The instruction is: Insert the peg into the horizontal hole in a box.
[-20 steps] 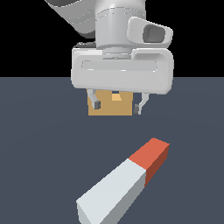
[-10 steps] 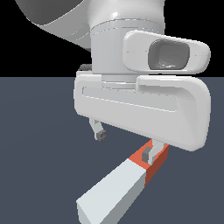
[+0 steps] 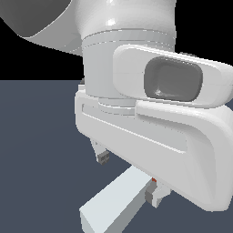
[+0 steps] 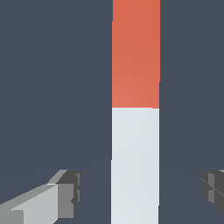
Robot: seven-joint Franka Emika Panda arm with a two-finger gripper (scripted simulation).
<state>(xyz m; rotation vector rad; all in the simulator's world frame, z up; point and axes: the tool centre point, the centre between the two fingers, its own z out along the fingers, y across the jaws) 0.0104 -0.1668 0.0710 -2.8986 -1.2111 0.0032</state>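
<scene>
Early in the job, with gripper spread wide astride the pale part of the peg lying flat on the floor, pads clear of both sides, nothing grasped or inserted yet, box out of sight, open floor all around.

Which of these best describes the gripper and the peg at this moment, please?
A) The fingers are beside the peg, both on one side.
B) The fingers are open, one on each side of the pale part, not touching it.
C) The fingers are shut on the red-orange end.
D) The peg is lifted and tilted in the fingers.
B: in the wrist view the gripper stands open, with floor showing between each of the fingers and the pale part of the peg.
</scene>
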